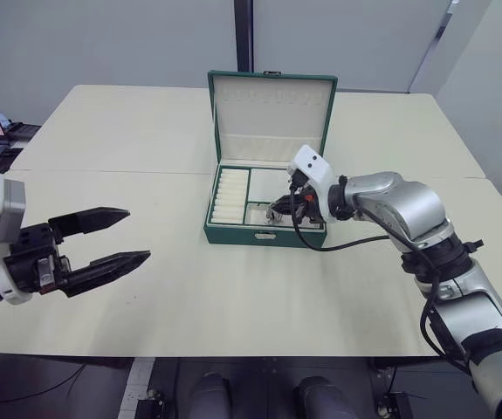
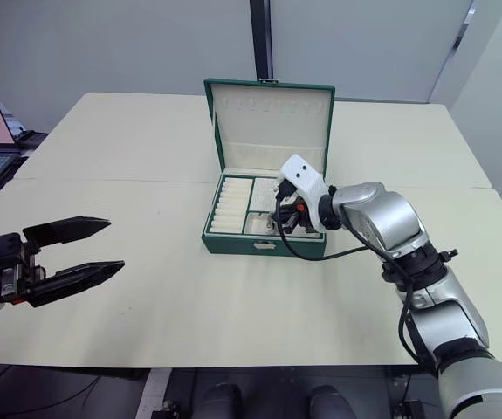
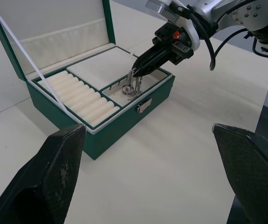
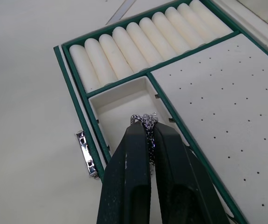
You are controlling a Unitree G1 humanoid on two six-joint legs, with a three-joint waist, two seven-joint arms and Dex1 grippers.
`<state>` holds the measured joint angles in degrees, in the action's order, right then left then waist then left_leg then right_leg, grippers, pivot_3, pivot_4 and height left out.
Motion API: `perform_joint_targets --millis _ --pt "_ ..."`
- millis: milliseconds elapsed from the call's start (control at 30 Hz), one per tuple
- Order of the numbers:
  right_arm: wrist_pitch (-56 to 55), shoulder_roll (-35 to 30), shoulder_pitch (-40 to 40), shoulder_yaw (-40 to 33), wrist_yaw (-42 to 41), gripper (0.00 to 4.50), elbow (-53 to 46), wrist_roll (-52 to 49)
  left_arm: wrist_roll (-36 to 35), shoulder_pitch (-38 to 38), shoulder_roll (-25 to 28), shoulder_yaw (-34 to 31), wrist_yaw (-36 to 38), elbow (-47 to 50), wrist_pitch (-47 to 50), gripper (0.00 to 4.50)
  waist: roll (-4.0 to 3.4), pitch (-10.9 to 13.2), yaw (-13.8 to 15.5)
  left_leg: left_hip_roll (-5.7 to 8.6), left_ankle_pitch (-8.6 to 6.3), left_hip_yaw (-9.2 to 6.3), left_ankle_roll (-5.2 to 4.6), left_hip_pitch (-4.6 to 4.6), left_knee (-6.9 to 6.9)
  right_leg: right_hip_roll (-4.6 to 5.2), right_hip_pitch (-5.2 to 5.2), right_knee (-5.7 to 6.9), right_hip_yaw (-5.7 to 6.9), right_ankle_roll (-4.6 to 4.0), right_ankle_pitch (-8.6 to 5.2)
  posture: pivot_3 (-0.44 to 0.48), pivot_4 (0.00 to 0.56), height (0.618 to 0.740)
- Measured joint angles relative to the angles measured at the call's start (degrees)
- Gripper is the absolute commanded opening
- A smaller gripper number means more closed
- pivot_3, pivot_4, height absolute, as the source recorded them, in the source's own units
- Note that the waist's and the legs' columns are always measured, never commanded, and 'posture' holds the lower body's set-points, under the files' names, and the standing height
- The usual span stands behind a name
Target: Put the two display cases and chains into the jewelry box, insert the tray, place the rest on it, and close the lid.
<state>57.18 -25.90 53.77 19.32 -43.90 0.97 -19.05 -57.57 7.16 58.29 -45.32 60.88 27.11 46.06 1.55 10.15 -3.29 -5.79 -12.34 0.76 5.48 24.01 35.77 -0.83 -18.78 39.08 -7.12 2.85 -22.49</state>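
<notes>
one silver chain [image 3: 134, 84] hangs pinched in the right gripper [image 3: 138, 69]'s closed fingers, over the small front compartment of the one green jewelry box [image 1: 268, 229] at frame centre — lid up, so late in the task, closing left. left gripper [image 1: 115, 236] — fingers wide apart, empty — waits lower left over the bare tabletop [image 1: 233, 297].

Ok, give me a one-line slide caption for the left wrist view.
Right gripper dangles a silver chain over a small front compartment of the open green jewelry box.
</notes>
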Motion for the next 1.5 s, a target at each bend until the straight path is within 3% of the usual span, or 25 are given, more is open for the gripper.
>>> perform_joint_targets --millis 200,467,600,700,800,900,1000,1200,1500 --pt "-0.06 0.0 -0.65 0.0 -0.2 0.02 0.0 0.31 0.06 0.56 -0.02 -0.05 0.23 -0.42 -0.34 4.5 0.0 0.0 0.0 0.0 0.0 0.0 0.0 0.0 0.0 0.0 0.0 0.0 0.0 0.0 0.0 0.0 0.15 0.74" --pt "-0.12 -0.64 -0.66 -0.07 -1.33 2.19 -0.46 0.66 0.3 1.02 -0.03 -0.04 0.97 -0.62 -0.58 4.5 0.0 0.0 0.0 0.0 0.0 0.0 0.0 0.01 0.0 0.0 0.0 0.0 0.0 0.0 0.0 0.0 0.15 0.74" --pt "3.04 -3.39 -0.72 -2.59 -2.28 3.34 -5.08 -1.07 1.03 1.05 -0.38 0.0 0.95 -0.75 -1.65 4.5 0.0 0.0 0.05 0.0 0.0 0.0 0.0 0.01 -0.01 0.01 0.01 -0.02 0.0 0.0 0.0 0.0 0.15 0.74" --pt "6.61 -8.47 -4.64 -7.81 -3.54 4.38 -14.12 -5.21 4.25 3.11 -1.43 0.52 0.46 -1.05 -2.89 4.5 0.02 -0.01 0.31 0.01 -0.01 0.0 0.0 0.01 -0.04 0.02 0.05 -0.1 0.01 0.0 0.0 0.0 0.15 0.74" --pt "8.19 -15.74 -16.89 -15.51 -6.03 4.45 -24.98 -10.12 6.47 6.14 -1.75 1.66 0.39 -1.93 -2.57 4.5 0.09 -0.05 1.08 0.02 -0.02 -0.01 0.01 0.06 -0.06 0.03 0.08 -0.17 0.05 0.01 -0.01 0.0 0.15 0.74" --pt "8.56 -18.54 -24.78 -20.44 -7.17 4.45 -30.39 -13.36 7.02 6.6 -1.9 1.76 0.68 -2.97 -2.51 4.5 0.07 -0.02 1.08 0.02 -0.01 -0.03 0.0 0.01 -0.04 0.0 0.09 -0.06 0.02 0.0 0.0 0.0 0.15 0.74" --pt "8.61 -22.45 -38.09 -29.47 -8.82 4.45 -36.71 -17.49 7.63 7.76 -1.93 1.85 1.65 -4.52 -2.73 4.5 0.1 -0.05 1.26 0.05 -0.03 -0.01 0.0 -0.09 -0.05 0.01 0.51 -0.18 0.0 0.01 -0.01 0.0 0.15 0.74" --pt "5.53 -23.17 -56.35 -40.79 -10.7 4.45 -42.71 -21.22 12.69 11.36 -6.39 0.51 3.65 -6.2 -10.45 4.5 0.14 -0.07 1.0 0.06 -0.04 -0.03 0.0 -0.08 -0.06 0.0 0.56 -0.21 0.0 0.0 -0.01 0.0 0.15 0.74" --pt "2.32 -23.2 -61.07 -42.85 -8.55 4.45 -43.34 -23.07 15.2 10.03 -7.21 0.84 3.34 -8.99 -13.97 4.5 0.25 -0.11 1.06 0.09 -0.04 -0.17 0.0 -0.2 0.0 0.01 0.5 -0.19 0.11 0.0 -0.01 0.0 0.15 0.74"
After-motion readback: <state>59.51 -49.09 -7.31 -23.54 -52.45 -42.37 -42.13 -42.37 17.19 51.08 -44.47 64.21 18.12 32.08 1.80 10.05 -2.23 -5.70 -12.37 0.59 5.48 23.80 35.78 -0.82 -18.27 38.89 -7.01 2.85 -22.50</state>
